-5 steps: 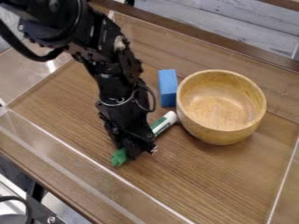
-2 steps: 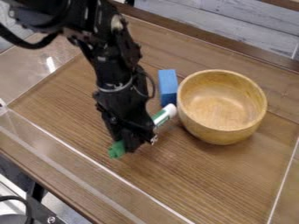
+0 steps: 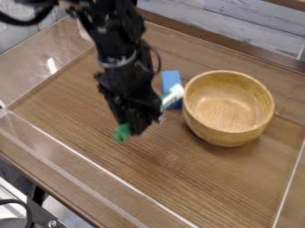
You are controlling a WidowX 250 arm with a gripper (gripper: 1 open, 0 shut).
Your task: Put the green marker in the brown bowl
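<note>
1. Camera view: the green marker is pinched in the gripper, hanging tilted above the wooden table. Its green end pokes out low on the left of the fingers, and its white end points up toward the brown bowl.
2. Handling, as a judgement: the marker looks light, stiff and slim, with a smooth barrel that could swivel or slip in a narrow pinch. Mid-barrel is the sensible place to hold it, and that is roughly where the jaws sit, closed tight on it.
3. Because it is about as long as the bowl is wide, it should go in slanted or end-first, not flat across the rim.
4. The bowl sits just right of the arm, empty, its thick walls likely heavy enough to stay put.
5. A blue block lies between arm and bowl, partly hidden behind the gripper.
6. Against the earlier frames, the marker was lying low by the table surface; now it has been lifted clear, and the arm stands higher. Bowl and block have not shifted.
</note>
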